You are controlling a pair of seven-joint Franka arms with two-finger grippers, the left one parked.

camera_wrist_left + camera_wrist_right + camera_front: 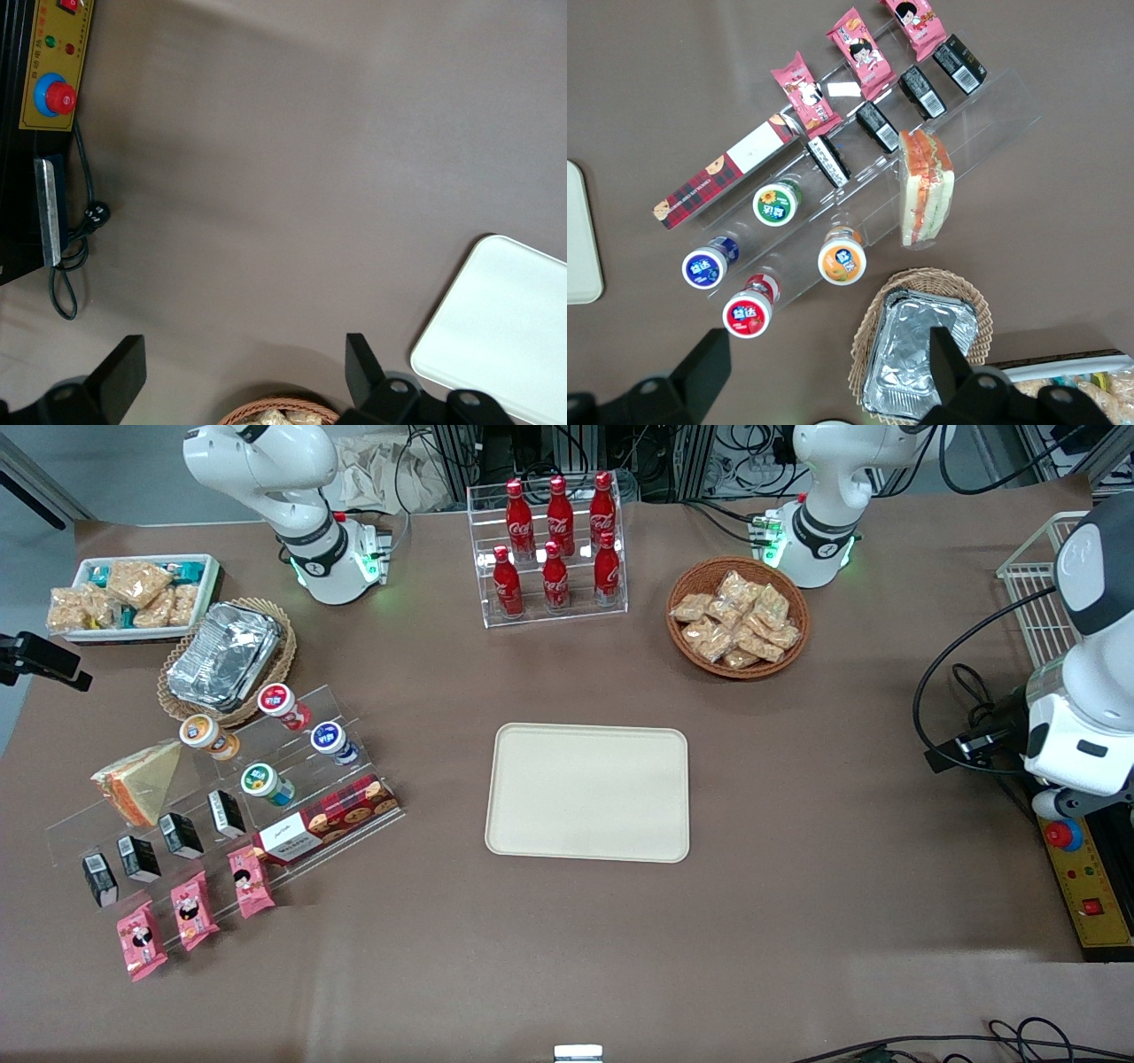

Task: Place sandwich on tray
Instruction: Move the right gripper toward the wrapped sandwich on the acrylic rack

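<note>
Brown-covered table (797,921), tangled cables (709,460) at its edge

Gripper (819,367): we see fingers spread, open air beneath | sandwich (140,781): on clear rack (221,797), small cups (266,784) and black packets (182,835) crowd beside it | tray (588,791): bare tablecloth (797,886) around it.

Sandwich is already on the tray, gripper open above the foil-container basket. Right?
No. The sandwich sits on the clear acrylic rack, and the tray holds nothing, as the front view shows. The gripper is indeed open, but not above the foil-container basket.
</note>
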